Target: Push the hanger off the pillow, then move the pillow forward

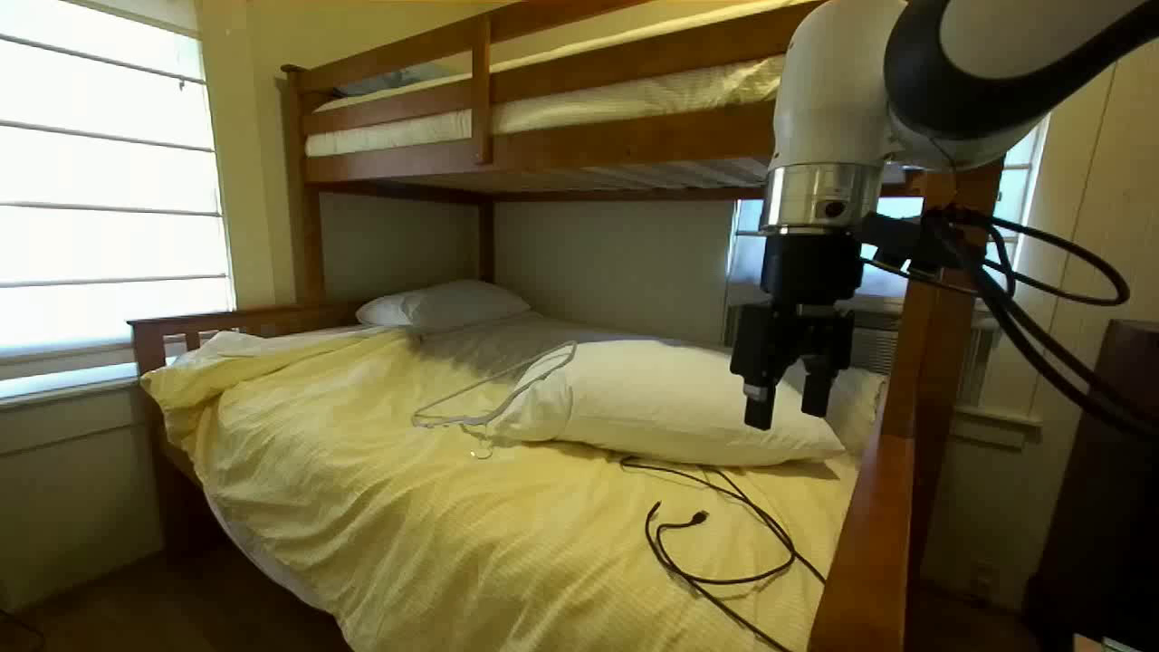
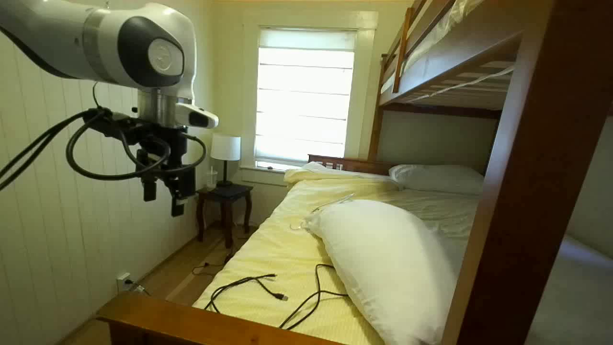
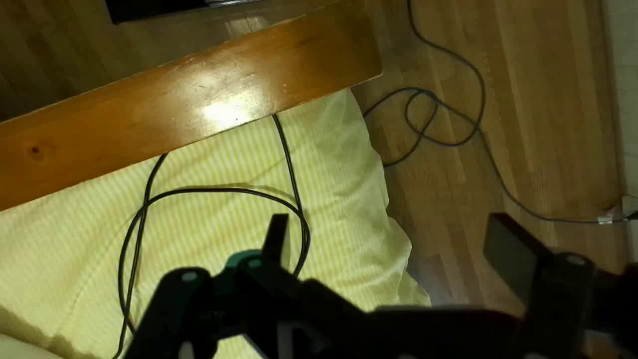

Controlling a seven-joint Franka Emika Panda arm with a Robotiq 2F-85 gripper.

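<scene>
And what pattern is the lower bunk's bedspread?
The bedspread has yellow and pale stripes, clearest in the wrist view.

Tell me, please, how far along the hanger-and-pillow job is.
Neither step looks finished: the hanger juts over the yellow bedding, but one end appears to rest on the edge of the pillow. Nothing is in hand; the gripper hangs open, apart from both. Left to do: push the hanger fully off, then move the pillow forward.
</scene>
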